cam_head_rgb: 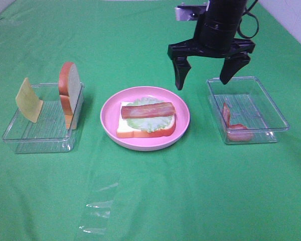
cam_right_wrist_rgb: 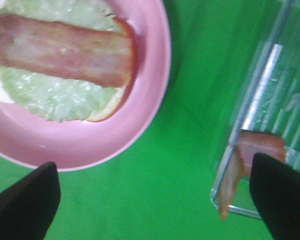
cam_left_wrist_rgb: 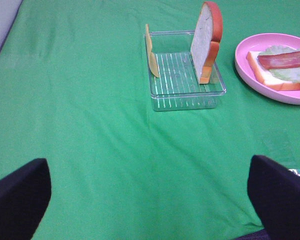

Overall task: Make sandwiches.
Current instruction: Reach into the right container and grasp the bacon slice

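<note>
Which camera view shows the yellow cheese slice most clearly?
The exterior high view. There the cheese slice shows its broad yellow face, standing tilted at the left end of the clear tray. The left wrist view shows it nearly edge-on, as a thin strip. The right wrist view does not show it.
</note>
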### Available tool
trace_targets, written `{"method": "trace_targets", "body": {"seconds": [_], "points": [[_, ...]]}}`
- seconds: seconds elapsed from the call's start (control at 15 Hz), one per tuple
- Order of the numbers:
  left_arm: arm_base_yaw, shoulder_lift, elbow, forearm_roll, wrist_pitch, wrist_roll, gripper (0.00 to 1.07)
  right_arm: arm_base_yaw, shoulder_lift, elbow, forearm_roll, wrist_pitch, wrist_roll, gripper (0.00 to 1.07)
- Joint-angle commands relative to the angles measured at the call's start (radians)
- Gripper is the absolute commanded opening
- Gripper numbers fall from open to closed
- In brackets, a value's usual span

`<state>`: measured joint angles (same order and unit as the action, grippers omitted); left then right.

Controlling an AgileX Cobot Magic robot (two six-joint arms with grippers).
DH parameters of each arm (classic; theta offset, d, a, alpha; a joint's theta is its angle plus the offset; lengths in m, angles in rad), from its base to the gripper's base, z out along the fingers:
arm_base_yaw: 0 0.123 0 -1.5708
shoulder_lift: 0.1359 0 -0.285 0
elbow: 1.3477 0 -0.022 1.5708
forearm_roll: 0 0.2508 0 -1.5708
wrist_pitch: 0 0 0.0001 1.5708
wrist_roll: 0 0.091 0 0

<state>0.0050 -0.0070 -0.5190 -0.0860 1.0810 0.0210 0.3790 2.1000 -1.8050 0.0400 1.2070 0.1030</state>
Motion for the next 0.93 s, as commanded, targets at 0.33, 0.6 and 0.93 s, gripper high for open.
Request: {"method": "trace_targets", "body": {"seconds": [0.33,0.6,0.93], "points": [[-0.002,-0.001,0.001,0.002,-0.004,0.001,1.0,-0.087,-0.028,0.084,-0.031,0.107,0.016,0.96],[-0.002,-0.001,0.001,0.002,-0.004,0.001,1.0,-0.09,-0.026,0.206,-0.026,-0.04,0.034,0.96],[-0.002,-0.001,0.001,0.002,-0.004,0.001,1.0,-0.09,-0.012,0.238,-0.026,-0.117,0.033,0.89]]}}
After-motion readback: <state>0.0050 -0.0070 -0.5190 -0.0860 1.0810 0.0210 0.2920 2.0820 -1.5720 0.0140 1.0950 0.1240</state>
